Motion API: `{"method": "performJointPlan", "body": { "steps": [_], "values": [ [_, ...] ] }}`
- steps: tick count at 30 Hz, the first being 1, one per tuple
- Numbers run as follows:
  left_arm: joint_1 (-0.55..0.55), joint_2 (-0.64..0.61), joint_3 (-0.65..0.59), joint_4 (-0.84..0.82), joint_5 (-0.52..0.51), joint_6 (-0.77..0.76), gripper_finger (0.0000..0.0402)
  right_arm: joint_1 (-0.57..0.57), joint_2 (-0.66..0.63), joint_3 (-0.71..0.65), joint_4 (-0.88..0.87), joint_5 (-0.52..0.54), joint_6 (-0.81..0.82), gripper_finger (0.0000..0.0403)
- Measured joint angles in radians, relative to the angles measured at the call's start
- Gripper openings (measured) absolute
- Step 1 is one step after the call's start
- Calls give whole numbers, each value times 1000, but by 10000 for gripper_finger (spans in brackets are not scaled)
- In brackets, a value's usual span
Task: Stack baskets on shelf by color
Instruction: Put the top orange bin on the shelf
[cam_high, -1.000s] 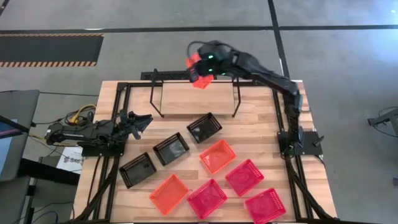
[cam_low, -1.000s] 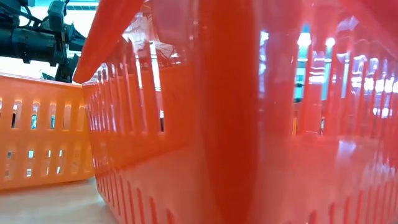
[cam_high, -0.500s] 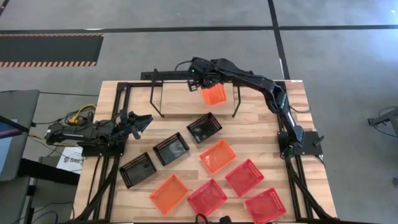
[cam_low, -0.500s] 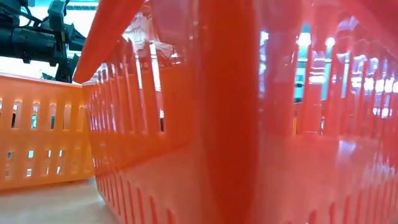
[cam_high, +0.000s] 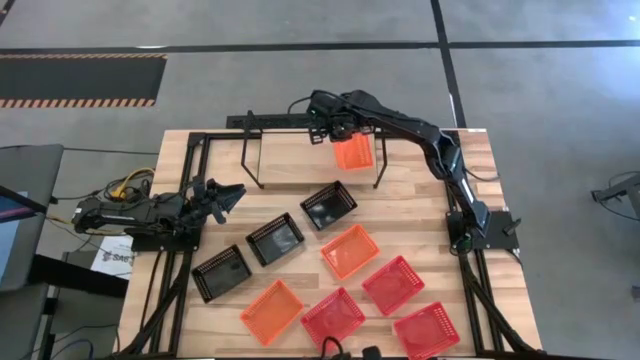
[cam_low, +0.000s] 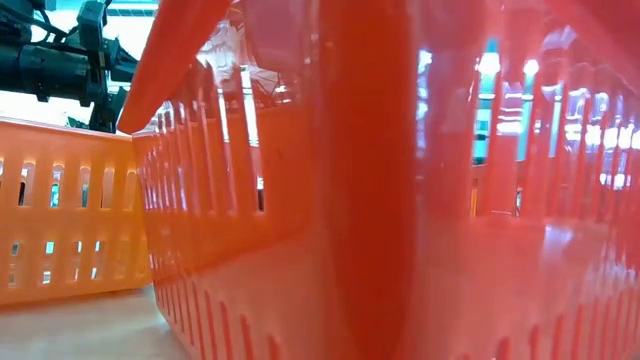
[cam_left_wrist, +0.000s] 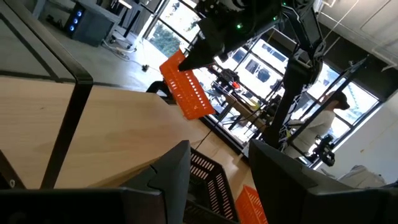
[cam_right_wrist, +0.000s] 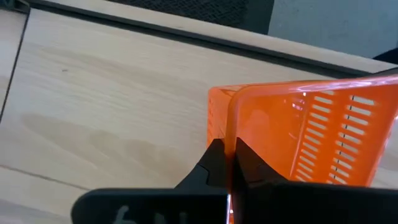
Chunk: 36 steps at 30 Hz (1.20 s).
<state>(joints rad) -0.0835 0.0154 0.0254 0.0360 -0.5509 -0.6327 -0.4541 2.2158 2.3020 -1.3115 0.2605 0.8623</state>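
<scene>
My right gripper (cam_high: 338, 133) is shut on an orange basket (cam_high: 352, 153) above the right part of the shelf (cam_high: 300, 165), a light board between black wire uprights. The basket also shows in the left wrist view (cam_left_wrist: 185, 87), tilted in the air. On the table lie three black baskets (cam_high: 328, 205), (cam_high: 275, 239), (cam_high: 221, 272), two orange ones (cam_high: 350, 250), (cam_high: 272, 311) and three red ones (cam_high: 393, 284), (cam_high: 333, 318), (cam_high: 426, 331), each on its bottom. My left gripper (cam_high: 228, 197) waits open and empty at the table's left. My right gripper pinches the orange basket's side wall at its rim, near a corner (cam_right_wrist: 234, 127), with one finger (cam_right_wrist: 211, 163) outside and one (cam_right_wrist: 250, 167) inside. The fingers come from above, slanting down. The basket hangs tilted below them, clear of the shelf board (cam_right_wrist: 93, 99).
The shelf's black wire uprights (cam_high: 250, 152), (cam_high: 378, 155) stand at both ends of the board. A black frame (cam_high: 190, 160) runs along the table's edges. The low view is filled by a red basket (cam_low: 400, 200) and an orange one (cam_low: 60, 210) close in front.
My right gripper has carried the orange basket from behind the shelf's far edge toward the table's near and right side and down, to above the board's right part. The basket has turned in the hold and stays clear of the board.
</scene>
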Motion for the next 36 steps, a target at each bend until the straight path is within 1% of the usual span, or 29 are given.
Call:
{"method": "performJointPlan", "body": {
  "steps": [5, 14, 26, 29, 33, 36],
  "values": [
    [0, 0, 0, 0, 0, 33, 151, 8, -1, -4, 3, 1, 21, 3],
    [0, 0, 0, 0, 0, 38, 151, -1, 0, -96, 40, -12, 49, 3],
    [0, 0, 0, 0, -2, 37, 151, -20, -1, -97, 41, -35, 46, 5],
    [0, 0, 0, 0, -2, 36, 151, -19, -1, -97, 41, -50, 8, 18],
    [0, 0, 0, 0, 1, 23, 151, -17, -1, -97, 41, -52, 2, 52],
    [0, 0, 0, 0, 10, 20, 151, -18, -1, -97, 41, -52, 2, 64]
  ]
}}
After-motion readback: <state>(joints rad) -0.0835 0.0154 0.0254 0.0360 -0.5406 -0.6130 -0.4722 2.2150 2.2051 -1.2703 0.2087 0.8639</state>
